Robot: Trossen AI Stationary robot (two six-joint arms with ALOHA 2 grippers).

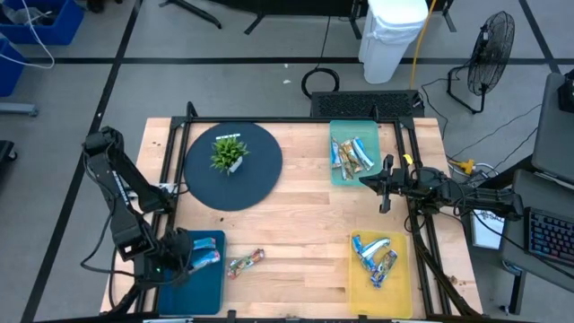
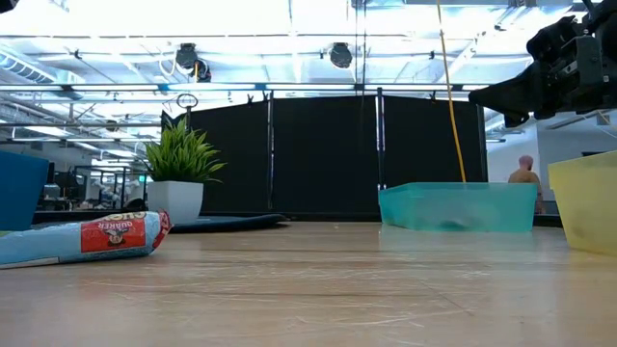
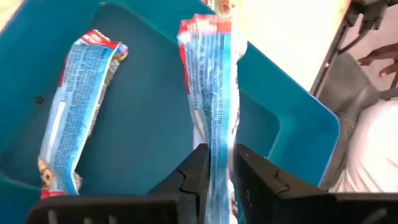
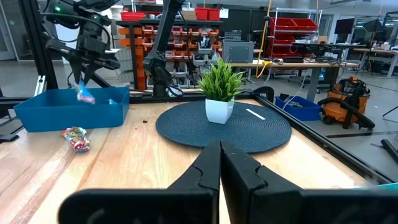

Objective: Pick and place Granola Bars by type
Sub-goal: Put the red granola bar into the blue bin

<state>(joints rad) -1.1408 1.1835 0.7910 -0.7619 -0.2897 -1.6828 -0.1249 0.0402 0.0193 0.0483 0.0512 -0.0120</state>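
overhead view, lower left: the left gripper hangs over the blue tray, its fingers slightly parted around a blue-and-white granola bar that stands on end between them; whether the pads press the wrapper cannot be told. a second blue-and-white bar lies flat on the tray floor beside it. lower centre: a multicoloured bar rests on the bare wooden table, just right of the blue tray. upper right: the teal tray contains several bars. lower right: the yellow tray contains a pile of blue-and-white bars. right centre: the right gripper waits between these two trays, fingers pressed together, empty. upper centre: a potted plant stands on a round dark mat.
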